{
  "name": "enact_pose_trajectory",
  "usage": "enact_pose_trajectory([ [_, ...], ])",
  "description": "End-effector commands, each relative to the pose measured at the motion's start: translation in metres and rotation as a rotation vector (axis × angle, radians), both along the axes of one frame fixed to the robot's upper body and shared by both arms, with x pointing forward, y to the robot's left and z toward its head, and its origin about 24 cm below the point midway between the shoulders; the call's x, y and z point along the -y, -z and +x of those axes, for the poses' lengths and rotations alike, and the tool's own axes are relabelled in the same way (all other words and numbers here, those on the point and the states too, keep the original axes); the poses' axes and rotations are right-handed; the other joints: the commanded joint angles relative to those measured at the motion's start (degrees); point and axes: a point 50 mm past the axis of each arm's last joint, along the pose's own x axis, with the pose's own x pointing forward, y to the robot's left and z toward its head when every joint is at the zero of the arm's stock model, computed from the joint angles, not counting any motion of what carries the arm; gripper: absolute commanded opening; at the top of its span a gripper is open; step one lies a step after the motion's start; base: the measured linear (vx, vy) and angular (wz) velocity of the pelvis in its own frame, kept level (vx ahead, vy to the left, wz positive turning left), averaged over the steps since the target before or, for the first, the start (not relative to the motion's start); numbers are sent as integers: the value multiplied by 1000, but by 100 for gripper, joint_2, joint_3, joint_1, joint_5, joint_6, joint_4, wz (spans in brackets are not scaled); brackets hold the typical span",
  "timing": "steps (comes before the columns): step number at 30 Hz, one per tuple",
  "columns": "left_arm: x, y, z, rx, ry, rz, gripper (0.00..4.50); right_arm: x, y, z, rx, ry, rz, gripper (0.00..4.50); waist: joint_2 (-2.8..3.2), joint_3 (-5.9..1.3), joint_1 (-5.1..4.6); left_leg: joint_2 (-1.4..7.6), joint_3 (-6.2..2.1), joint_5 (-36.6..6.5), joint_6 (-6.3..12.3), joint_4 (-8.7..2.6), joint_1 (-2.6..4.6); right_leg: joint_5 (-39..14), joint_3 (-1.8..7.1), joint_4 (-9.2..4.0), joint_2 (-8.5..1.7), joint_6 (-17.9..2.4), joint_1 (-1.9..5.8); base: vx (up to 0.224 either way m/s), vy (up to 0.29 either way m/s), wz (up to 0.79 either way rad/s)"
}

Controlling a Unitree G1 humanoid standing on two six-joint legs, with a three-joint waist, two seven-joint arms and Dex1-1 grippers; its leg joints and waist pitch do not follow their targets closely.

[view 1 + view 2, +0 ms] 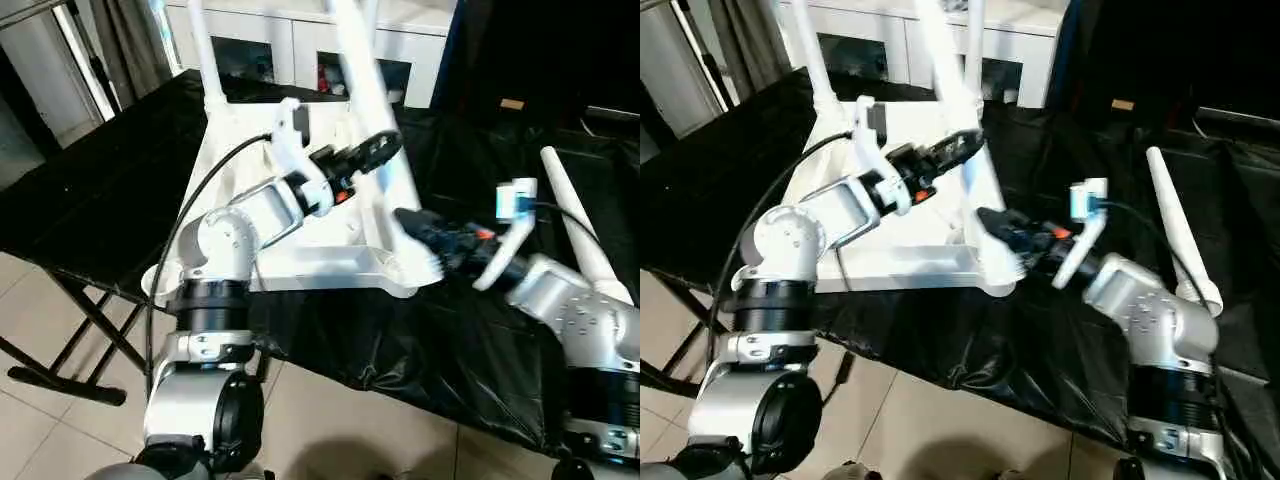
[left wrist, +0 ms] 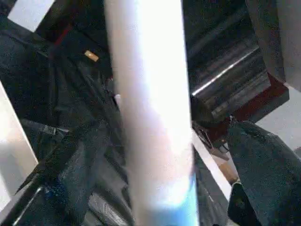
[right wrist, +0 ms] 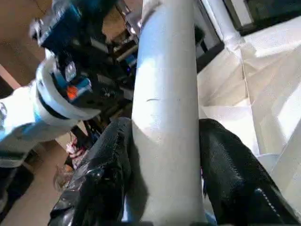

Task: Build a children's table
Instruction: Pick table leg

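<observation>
On the left, the smooth white plastic tabletop (image 1: 300,262) lay upside down on a table draped in crinkled, glossy black sheeting (image 1: 90,190), its ribbed underside facing up and its rounded corner sockets showing. One slim tubular leg (image 1: 203,60) stood up from the far left corner. Over the tabletop, the left gripper (image 1: 375,152) sat with its black fingers spread wide around a second, tilted leg (image 1: 362,70), and the left wrist view showed gaps on both sides of that tube, so nothing was clamped there. Further right, the right gripper (image 1: 420,232) had its fingers half closed on the base of that same leg, right at the near right corner socket; the right wrist view showed the black fingers (image 3: 235,174) pressed against both sides of the tube. On the far right, a loose leg (image 1: 580,225) lay on the black sheeting. Behind it all stood a white cabinet (image 1: 300,45) with glass doors.
</observation>
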Motion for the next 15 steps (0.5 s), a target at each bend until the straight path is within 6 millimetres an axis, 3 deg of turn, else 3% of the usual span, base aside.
enact_pose_trajectory([
  [1, 2, 1, 2, -6, -17, 39, 450, -7, -6, 1, 25, -7, -42, 188, -56, -461, -5, 39, 3, -754, 291, -403, 62, -1481, 201, -501, -230, -965, 363, 0, 0, 0],
  [6, 3, 6, 7, -62, -100, 63, 450, -26, -14, 10, 104, 37, -196, 188, -55, -464, -17, 41, -2, -731, 233, -403, 56, -1390, 206, -485, -230, -939, 364, 0, 0, 0],
  [15, 4, 3, 14, -123, -224, 33, 371, -65, -31, 16, 289, 78, -397, 188, -45, -458, -35, 36, -5, -737, 200, -411, 56, -1215, 224, -461, -219, -924, 362, 0, 0, 0],
])
